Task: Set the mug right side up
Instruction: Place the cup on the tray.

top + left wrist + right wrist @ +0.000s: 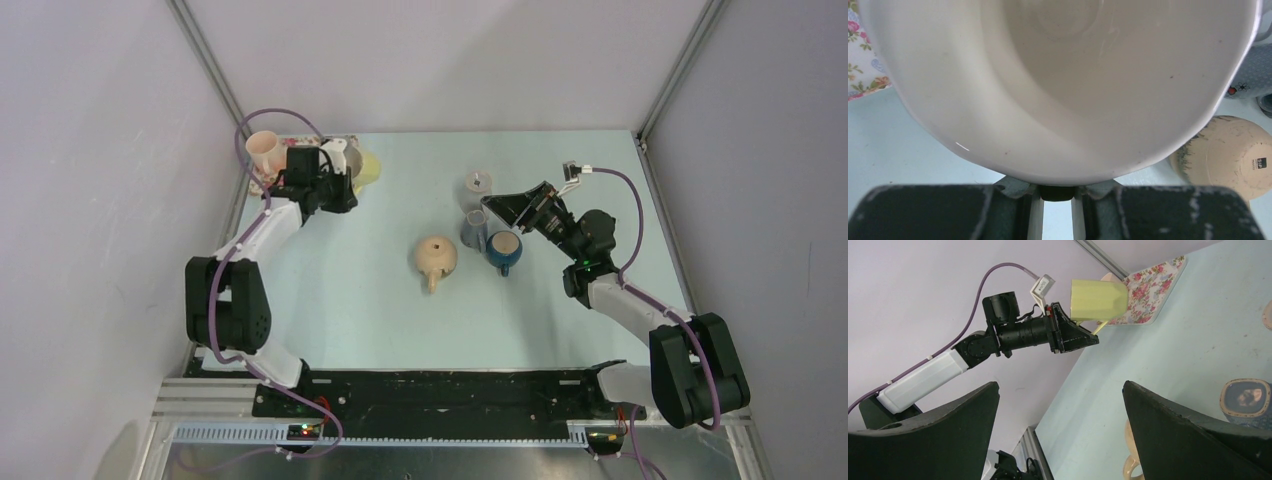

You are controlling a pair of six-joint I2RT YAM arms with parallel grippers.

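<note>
My left gripper (345,187) is shut on a pale yellow mug (366,168) at the back left, beside the floral tray (262,183). In the left wrist view the mug's cream inside (1058,75) fills the frame, its mouth turned toward the camera, and the left gripper (1056,192) pinches it at the lower edge. The right wrist view shows the mug (1095,300) off the table, handle side at the left gripper (1088,337). My right gripper (497,210) stands open near mid-table; the right gripper (1060,390) has nothing between its fingers.
An upside-down beige mug (437,257) lies mid-table, with a blue mug (503,250), a grey-blue cup (474,230) and a grey cup (480,182) to its right. A pink cup (264,150) stands on the tray. Walls and frame posts close in the sides.
</note>
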